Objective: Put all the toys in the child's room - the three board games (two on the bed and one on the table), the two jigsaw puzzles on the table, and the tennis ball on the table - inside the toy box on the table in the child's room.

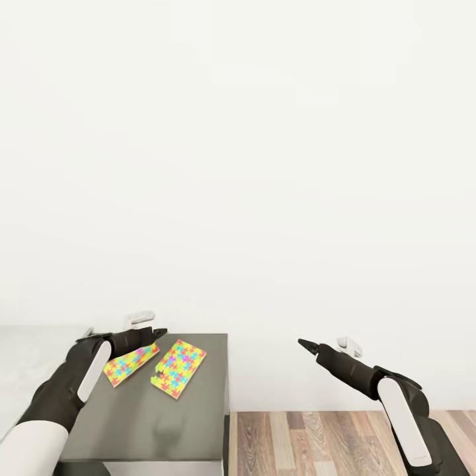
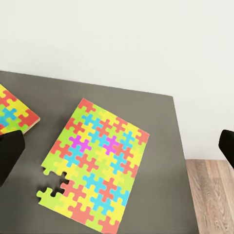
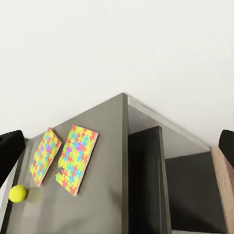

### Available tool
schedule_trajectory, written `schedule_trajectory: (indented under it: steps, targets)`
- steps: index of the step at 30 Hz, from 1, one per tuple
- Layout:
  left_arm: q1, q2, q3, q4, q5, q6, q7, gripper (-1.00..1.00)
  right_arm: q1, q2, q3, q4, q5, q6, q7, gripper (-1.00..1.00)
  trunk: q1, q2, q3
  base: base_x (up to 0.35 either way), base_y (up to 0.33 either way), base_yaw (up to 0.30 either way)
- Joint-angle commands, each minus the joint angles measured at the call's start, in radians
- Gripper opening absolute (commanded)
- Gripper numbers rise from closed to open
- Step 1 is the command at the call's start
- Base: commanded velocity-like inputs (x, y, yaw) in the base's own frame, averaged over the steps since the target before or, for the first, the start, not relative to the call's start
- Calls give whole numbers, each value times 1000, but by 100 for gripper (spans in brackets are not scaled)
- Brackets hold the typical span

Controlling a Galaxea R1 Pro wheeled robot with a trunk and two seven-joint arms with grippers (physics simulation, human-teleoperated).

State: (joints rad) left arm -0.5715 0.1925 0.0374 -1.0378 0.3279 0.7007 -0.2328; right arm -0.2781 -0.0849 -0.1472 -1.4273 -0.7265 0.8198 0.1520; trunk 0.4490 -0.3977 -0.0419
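In the head view the left arm's dark forearm covers one corner of the left-hand jigsaw puzzle [image 1: 131, 362], a thin flat sheet of interlocking yellow, cyan, pink and orange pieces, and it hides the small plain yellow-green tennis ball [image 3: 18, 193], which the right wrist view shows lying on the same dark top beside that sheet. In the left wrist view that sheet [image 2: 13, 113] is cut off at the frame edge, with just one corner showing. The table [image 1: 152, 423], here its dark grey matte section, runs out of the bottom of the head view, and a pale grey top adjoining it at the far left is only partly seen.

Two jigsaw puzzles are in sight, lying flat and side by side with a narrow strip of dark top between them. The right-hand jigsaw puzzle [image 1: 177, 368] has a notch of missing pieces along one edge, plain in the left wrist view [image 2: 94, 165]. There is one ball.

The left gripper [image 1: 157, 332] hangs over the dark top, facing the right-hand sheet; its two black fingertips [image 2: 9, 153] sit at opposite edges of the left wrist view, spread wide, gripping nothing. The right gripper [image 1: 305, 344] is held in the air beyond the table's end, above the brown wood-plank floor [image 1: 317, 443]; its fingertips [image 3: 9, 148] likewise stand far apart at the frame edges, empty. A plain white wall [image 1: 238, 165] rises behind everything.
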Motion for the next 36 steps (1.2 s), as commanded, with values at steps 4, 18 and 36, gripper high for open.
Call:
schedule_trajectory:
  steps: [4,18,36]
  targets:
    - [-1,-1,-13,-1,0,4,-5,100,-1,1,-4,0,5,4,8,100,1,-2,-3,176,-97,0]
    - [-1,1,-55,-1,0,3,-5,100,-1,1,-4,2,4,5,7,100,1,-2,-3,107,-108,0]
    - [-1,1,-56,-1,1,4,-6,100,-1,2,-5,2,2,4,8,100,1,-2,-3,6,47,0]
